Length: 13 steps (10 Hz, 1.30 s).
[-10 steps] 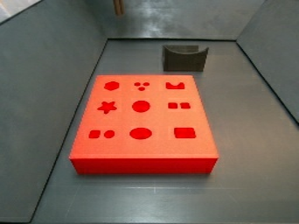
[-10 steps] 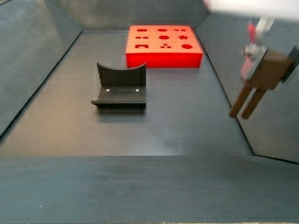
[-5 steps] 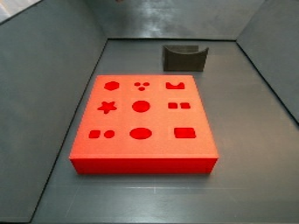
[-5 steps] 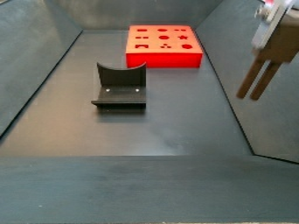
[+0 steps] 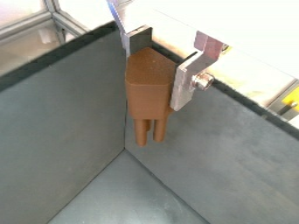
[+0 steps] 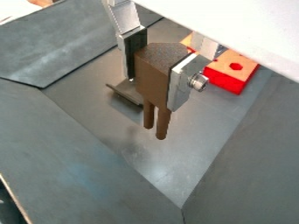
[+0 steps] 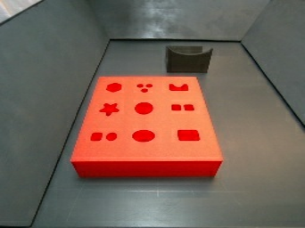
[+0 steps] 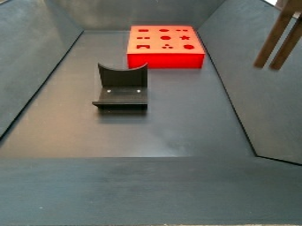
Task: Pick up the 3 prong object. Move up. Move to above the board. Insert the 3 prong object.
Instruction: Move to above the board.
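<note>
My gripper (image 5: 159, 63) is shut on the 3 prong object (image 5: 145, 86), a brown peg-like piece with its prongs pointing down. Both wrist views show it held between the silver fingers (image 6: 184, 80), high above the floor. In a side view only its brown lower end (image 8: 278, 40) shows at the upper right edge, to the right of the board and well above it. The board (image 7: 125, 123) is a flat red slab with darker shaped recesses, lying on the grey floor. It also shows in another side view (image 8: 165, 59) and partly in a wrist view (image 6: 232, 77).
The fixture (image 8: 120, 86), a dark notched bracket, stands on the floor in front of the board; it also shows in a side view (image 7: 188, 59) and a wrist view (image 6: 125, 91). Grey sloped walls (image 7: 60, 53) enclose the floor on all sides.
The gripper has risen with the 3 prong object in it. In the side view the piece moved up and right, so the gripper has left the frame and only the prongs show.
</note>
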Available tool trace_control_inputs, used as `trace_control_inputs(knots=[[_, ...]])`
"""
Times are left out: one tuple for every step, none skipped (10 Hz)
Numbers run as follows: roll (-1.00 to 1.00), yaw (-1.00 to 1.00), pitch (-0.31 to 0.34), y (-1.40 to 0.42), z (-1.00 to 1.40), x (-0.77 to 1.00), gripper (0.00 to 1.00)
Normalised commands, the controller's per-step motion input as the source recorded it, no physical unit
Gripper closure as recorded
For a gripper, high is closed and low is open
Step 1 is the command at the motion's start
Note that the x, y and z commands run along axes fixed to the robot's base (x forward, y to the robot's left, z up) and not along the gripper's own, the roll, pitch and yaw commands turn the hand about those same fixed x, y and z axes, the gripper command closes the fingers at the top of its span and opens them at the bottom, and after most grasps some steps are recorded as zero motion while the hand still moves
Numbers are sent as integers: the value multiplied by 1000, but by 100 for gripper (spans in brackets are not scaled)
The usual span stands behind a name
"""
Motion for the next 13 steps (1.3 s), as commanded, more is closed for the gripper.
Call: trace_control_inputs(knots=[[39, 23, 96, -4, 388, -3, 100], [43, 26, 96, -7, 245, -2, 100], [87, 128, 659, -1000, 33, 251, 100], [105, 127, 628, -1000, 26, 254, 100], [101, 89, 460, -1000, 30, 256, 100], [35, 59, 355, -1000, 30, 258, 100], [-5, 32, 216, -1000, 29, 264, 100], [-12, 25, 157, -1000, 31, 266, 100], [-10, 18, 119, -1000, 32, 269, 100], [-17, 17, 103, -1000, 33, 272, 100], [-5, 15, 98, -1000, 34, 278, 100], [-2, 7, 103, -1000, 36, 288, 100], [-2, 6, 110, -1000, 37, 297, 100]])
